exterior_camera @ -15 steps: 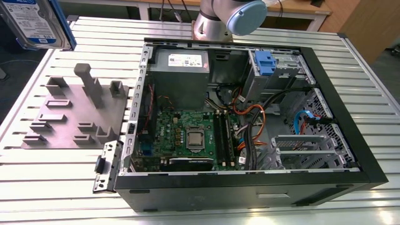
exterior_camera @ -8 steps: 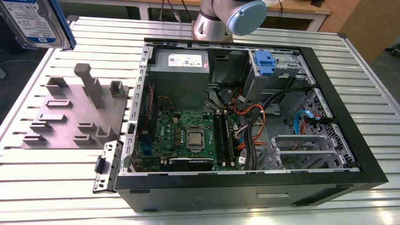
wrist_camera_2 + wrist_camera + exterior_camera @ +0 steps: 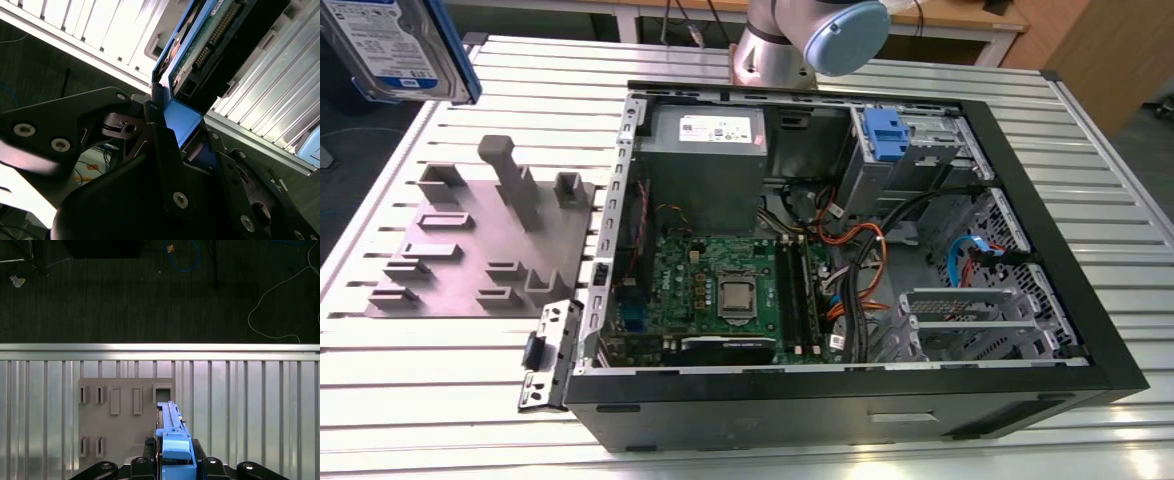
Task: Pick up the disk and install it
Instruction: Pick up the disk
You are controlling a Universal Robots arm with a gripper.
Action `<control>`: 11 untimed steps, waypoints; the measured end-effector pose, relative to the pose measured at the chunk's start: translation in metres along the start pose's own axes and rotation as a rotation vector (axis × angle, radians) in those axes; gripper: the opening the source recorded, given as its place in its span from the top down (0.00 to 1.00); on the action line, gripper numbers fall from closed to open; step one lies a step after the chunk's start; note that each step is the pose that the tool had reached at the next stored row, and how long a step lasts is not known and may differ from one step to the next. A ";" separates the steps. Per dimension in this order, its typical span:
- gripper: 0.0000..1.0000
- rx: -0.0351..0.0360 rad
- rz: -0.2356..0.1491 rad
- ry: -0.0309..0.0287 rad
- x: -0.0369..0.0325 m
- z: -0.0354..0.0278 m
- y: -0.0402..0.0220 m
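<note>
The disk [image 3: 394,50], silver-grey with a white-and-blue label and a blue bracket, hangs in the air at the exterior view's upper left, above the table's far corner. In the first wrist view the disk [image 3: 172,437] stands on edge over the grey fixture plate [image 3: 125,415], with my gripper [image 3: 175,467] shut on its blue bracket. The second wrist view shows the disk [image 3: 200,45] from below, connector side exposed, with the black fingers [image 3: 162,145] of the gripper [image 3: 176,131] clamped on the bracket.
An open black computer case [image 3: 1047,190] lies on the slatted metal table [image 3: 454,400]. Inside are a grey power supply [image 3: 707,130], a motherboard [image 3: 720,290], cables and a drive bay with a blue latch [image 3: 887,135]. The grey fixture plate [image 3: 467,240] lies to the case's left.
</note>
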State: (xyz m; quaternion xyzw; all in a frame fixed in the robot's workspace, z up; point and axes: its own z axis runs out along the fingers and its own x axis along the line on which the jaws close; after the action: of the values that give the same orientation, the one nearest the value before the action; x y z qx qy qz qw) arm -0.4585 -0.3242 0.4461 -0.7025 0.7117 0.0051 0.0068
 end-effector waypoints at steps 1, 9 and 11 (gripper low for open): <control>0.63 0.0000 0.000 0.0000 0.0000 -0.0004 0.0000; 0.63 0.0000 0.000 0.0000 -0.0001 -0.0040 0.0000; 0.63 0.0000 0.000 0.0000 -0.0001 -0.0048 0.0000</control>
State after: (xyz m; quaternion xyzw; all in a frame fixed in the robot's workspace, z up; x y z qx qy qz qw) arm -0.4585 -0.3242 0.4509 -0.7025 0.7116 0.0051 0.0068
